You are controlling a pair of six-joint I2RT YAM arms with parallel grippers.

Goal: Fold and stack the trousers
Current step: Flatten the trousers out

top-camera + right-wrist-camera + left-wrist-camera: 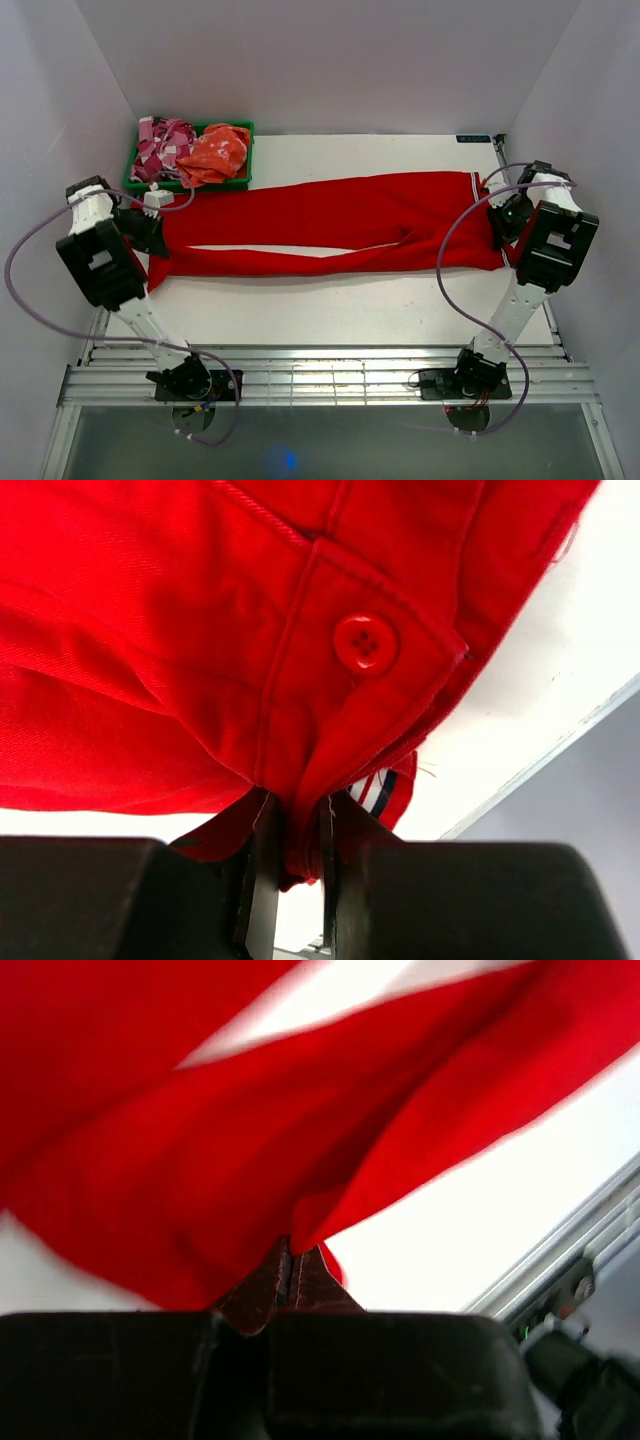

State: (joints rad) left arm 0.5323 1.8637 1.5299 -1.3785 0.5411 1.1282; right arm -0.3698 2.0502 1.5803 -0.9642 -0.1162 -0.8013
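The bright red trousers (pixel 330 225) lie stretched across the white table, waist at the right, leg ends at the left. My left gripper (pixel 152 232) is at the leg ends; in the left wrist view its jaws are pressed together on a thin fold of the red trousers (pixel 230 1160) at the left gripper's tip (pixel 288 1260). My right gripper (pixel 505 222) is at the waist; in the right wrist view the right gripper (pixel 297 825) is shut on a thick bunch of waistband of the trousers (pixel 200 670), just below a red button (pixel 364 643).
A green bin (pixel 242 182) at the back left holds a pink-and-white patterned garment (pixel 163 145) and an orange one (pixel 218 153). White walls close in on the left, back and right. A metal rail (pixel 320 380) runs along the near edge.
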